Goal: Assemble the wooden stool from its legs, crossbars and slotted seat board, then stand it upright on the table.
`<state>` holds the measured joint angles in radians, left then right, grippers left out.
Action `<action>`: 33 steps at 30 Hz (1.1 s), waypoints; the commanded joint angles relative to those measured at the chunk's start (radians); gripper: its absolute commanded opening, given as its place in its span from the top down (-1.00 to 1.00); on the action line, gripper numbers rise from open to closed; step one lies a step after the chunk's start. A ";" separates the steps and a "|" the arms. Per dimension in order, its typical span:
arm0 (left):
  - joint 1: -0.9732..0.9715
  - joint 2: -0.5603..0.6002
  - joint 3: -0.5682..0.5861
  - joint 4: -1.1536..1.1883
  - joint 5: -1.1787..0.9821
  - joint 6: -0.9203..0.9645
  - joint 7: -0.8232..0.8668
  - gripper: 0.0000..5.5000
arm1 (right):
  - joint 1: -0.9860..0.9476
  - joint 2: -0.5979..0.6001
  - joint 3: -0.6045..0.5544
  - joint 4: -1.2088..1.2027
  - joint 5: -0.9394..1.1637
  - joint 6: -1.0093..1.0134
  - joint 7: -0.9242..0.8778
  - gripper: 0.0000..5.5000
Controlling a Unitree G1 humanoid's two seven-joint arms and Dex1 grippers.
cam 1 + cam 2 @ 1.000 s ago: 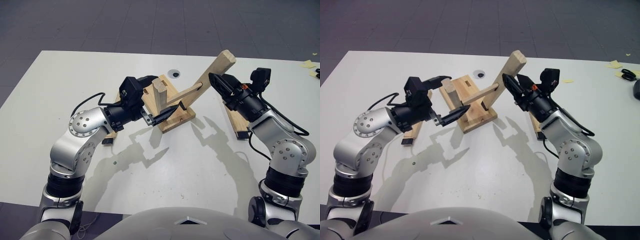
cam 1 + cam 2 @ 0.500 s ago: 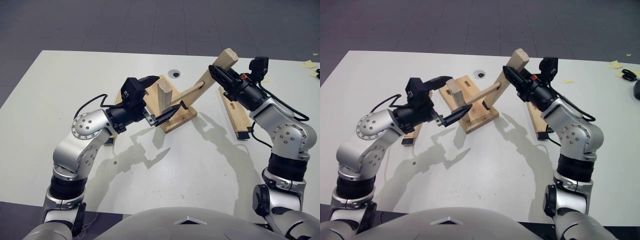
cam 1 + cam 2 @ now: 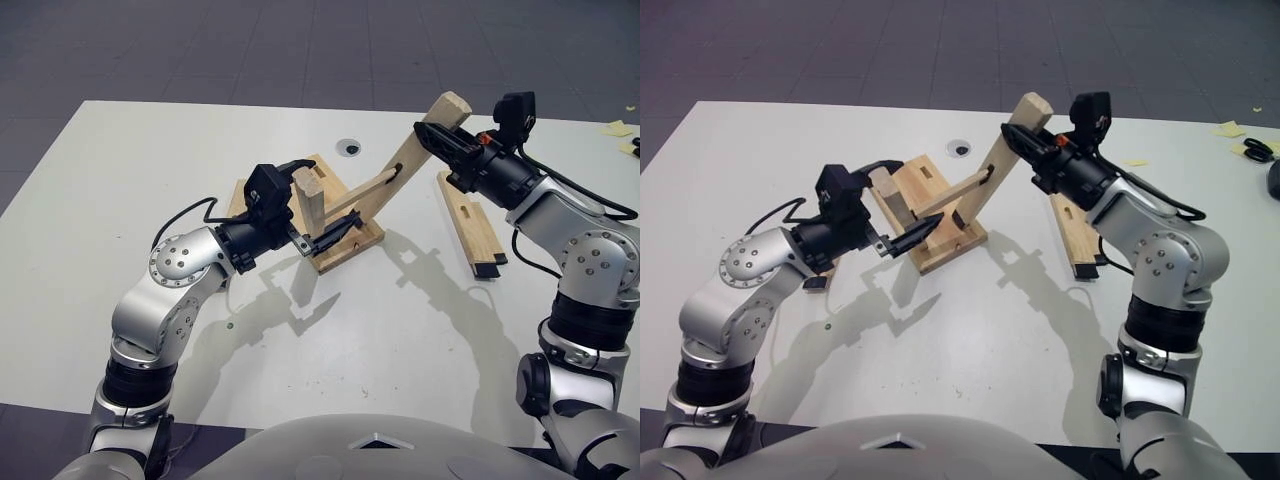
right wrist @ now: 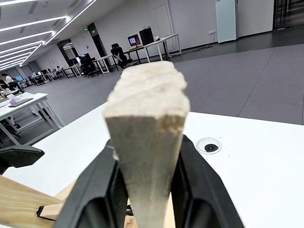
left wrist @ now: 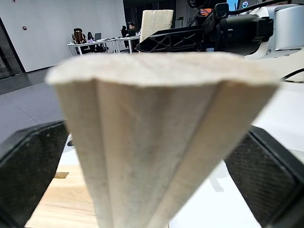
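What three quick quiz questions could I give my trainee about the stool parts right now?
1. True or false: the right gripper is shut on the tall slanted leg.
2. The loose plank with the dark foot lies: A) on the floor, B) on the table by the right arm, C) upright in a slot.
3. Fill in: the short upright leg stands on the ___.
Key: 1 true; 2 B; 3 seat board.
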<state>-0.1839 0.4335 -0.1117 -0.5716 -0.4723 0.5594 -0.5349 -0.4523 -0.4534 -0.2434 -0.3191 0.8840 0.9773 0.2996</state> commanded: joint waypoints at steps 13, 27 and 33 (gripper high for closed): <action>0.023 -0.003 -0.006 -0.009 0.014 -0.007 0.005 -0.96 | -0.019 0.003 0.019 -0.090 -0.008 0.050 -0.078 0.63; 0.021 -0.001 -0.011 -0.001 0.021 -0.009 -0.001 -0.96 | 0.047 0.074 -0.017 -0.139 0.023 0.049 -0.151 0.63; 0.016 -0.002 -0.013 -0.001 0.017 -0.006 -0.003 -0.96 | 0.079 0.111 -0.012 -0.119 0.016 0.034 -0.175 0.63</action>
<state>-0.1638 0.4320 -0.1241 -0.5690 -0.4571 0.5545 -0.5350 -0.3876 -0.3484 -0.2647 -0.4490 0.9064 1.0137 0.1230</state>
